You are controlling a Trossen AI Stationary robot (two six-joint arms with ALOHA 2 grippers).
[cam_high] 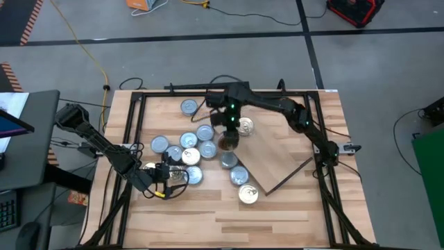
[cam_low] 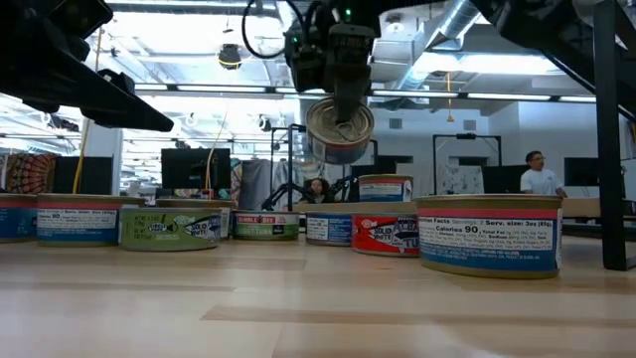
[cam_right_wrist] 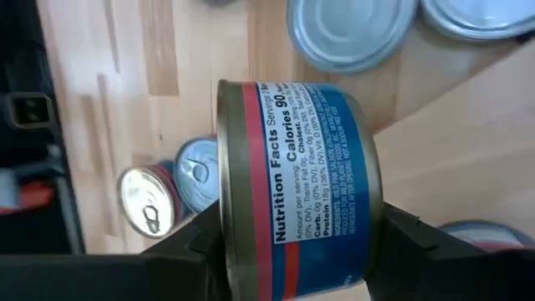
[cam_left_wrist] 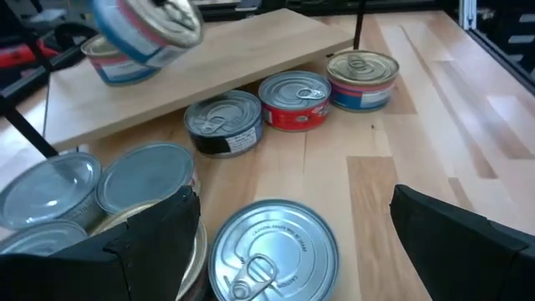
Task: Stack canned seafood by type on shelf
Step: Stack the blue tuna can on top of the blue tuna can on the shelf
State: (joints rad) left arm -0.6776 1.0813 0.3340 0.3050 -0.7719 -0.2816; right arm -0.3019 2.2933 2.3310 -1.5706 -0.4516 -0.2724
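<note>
Right tool [cam_high: 227, 136] is clamping one tin [cam_high: 227, 142] by its sides, jaws about half spread, just left of centre in the high view. That tin is hanging clear above the tabletop [cam_high: 291, 215] in the low view, lid facing the camera. Left tool [cam_high: 164, 173] is gaping fully wide at lower left, gripping nothing, hovering over a silver-lidded tin [cam_left_wrist: 272, 251] on the tabletop.

Counting from above: one held tin, one tin [cam_high: 244, 126] sitting on the shelf [cam_high: 284, 153], which is lying askew right of centre, one loner [cam_high: 189, 106] at upper centre, and roughly ten more clustering between the two tools, though overlaps are making the tally uncertain.

Only the right wrist view is showing the held tin's blue and red nutrition label [cam_right_wrist: 301, 192]. The left wrist view is showing three tins lining up along the shelf edge: black-labelled [cam_left_wrist: 222, 122], red [cam_left_wrist: 294, 100], pink-banded [cam_left_wrist: 362, 79]. Only the low view is catching a person [cam_low: 538, 174] standing at far right.
</note>
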